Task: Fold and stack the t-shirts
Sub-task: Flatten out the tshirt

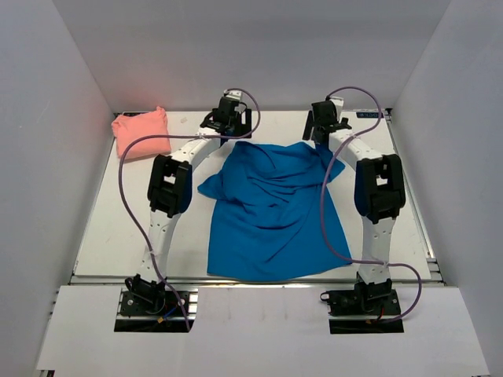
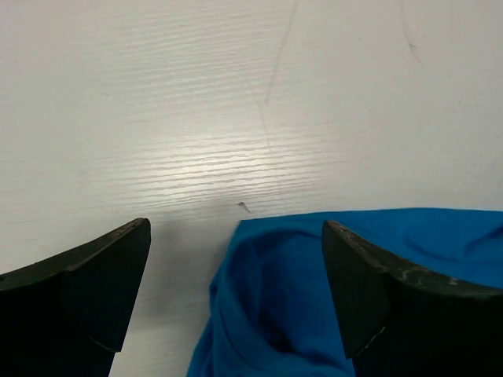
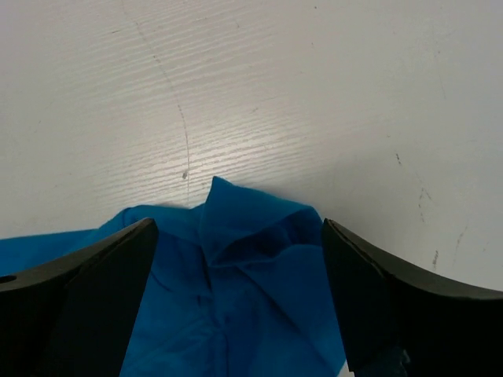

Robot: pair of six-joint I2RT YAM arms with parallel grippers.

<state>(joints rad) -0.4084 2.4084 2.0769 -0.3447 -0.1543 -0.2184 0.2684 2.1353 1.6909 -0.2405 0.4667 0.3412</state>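
The bright blue t-shirt (image 1: 271,208) lies rumpled and spread in the middle of the table. The salmon pink t-shirt (image 1: 142,132) is a small folded bundle at the far left corner. My left gripper (image 1: 229,126) hovers open over the shirt's far left edge; in the left wrist view (image 2: 236,243) blue cloth (image 2: 314,290) lies between its fingers. My right gripper (image 1: 324,129) hovers open over the far right edge; in the right wrist view (image 3: 240,243) a bunched blue corner (image 3: 251,236) sits between its fingers.
White walls (image 1: 55,141) enclose the table on three sides. The purple cables (image 1: 126,188) loop beside each arm. The table's near edge has a metal rail (image 1: 251,280).
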